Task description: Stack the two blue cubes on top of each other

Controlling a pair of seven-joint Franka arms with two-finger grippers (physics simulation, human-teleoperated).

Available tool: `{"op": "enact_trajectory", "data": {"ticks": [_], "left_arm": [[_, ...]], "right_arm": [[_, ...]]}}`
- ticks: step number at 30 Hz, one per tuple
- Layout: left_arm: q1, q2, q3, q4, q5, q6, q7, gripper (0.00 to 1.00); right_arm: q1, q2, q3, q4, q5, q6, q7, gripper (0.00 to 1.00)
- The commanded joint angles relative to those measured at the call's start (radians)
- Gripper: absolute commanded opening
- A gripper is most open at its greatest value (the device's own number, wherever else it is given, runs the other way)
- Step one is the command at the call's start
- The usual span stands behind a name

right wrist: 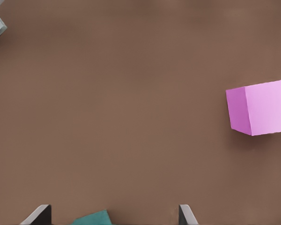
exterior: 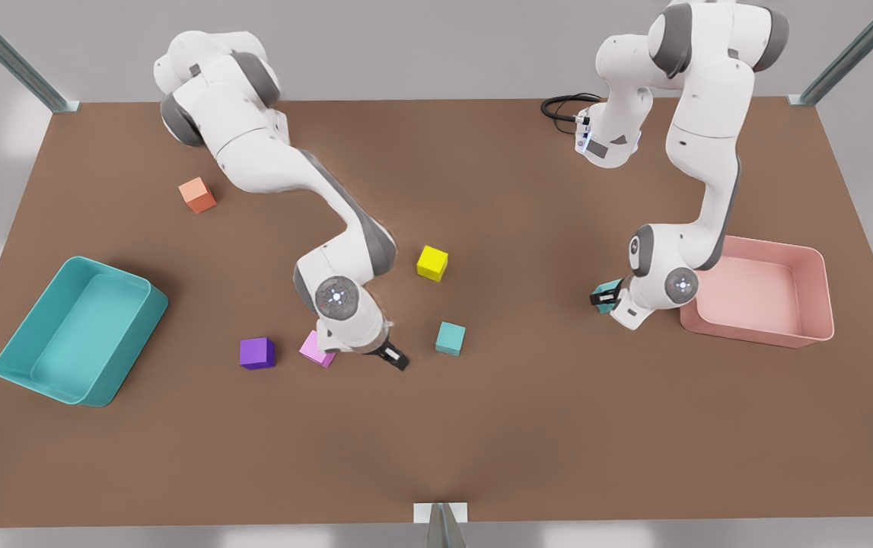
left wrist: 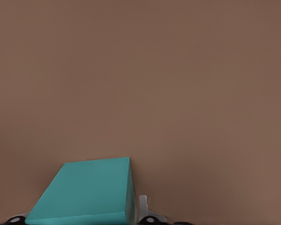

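Beside pink tray (exterior: 809, 333), left end effector (exterior: 602, 298) pinching teal cube (exterior: 608, 288); right end effector (exterior: 394, 358) spread, near second teal cube (exterior: 450, 338)

The front view looks steeply down from high above the table's (exterior: 482, 441) near edge, taking in the whole top. The left wrist view sits close above a teal cube (left wrist: 91, 192) near the pink tray (exterior: 817, 259). The right wrist view looks down near the pink cube (right wrist: 267, 107), mid-table.
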State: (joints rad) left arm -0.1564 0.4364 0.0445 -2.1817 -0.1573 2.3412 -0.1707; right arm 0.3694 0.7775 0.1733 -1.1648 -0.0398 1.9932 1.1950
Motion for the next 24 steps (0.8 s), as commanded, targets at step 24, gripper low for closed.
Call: {"op": "enact_trajectory", "data": {"ticks": [24], "left_arm": [[-0.482,0.472,-0.048,1.119,-0.007,-0.447,-0.604,0.51]], "right_arm": [[-0.394,-0.586,-0.002,-0.339,0.077,-0.573,-0.942,1.0]]}}
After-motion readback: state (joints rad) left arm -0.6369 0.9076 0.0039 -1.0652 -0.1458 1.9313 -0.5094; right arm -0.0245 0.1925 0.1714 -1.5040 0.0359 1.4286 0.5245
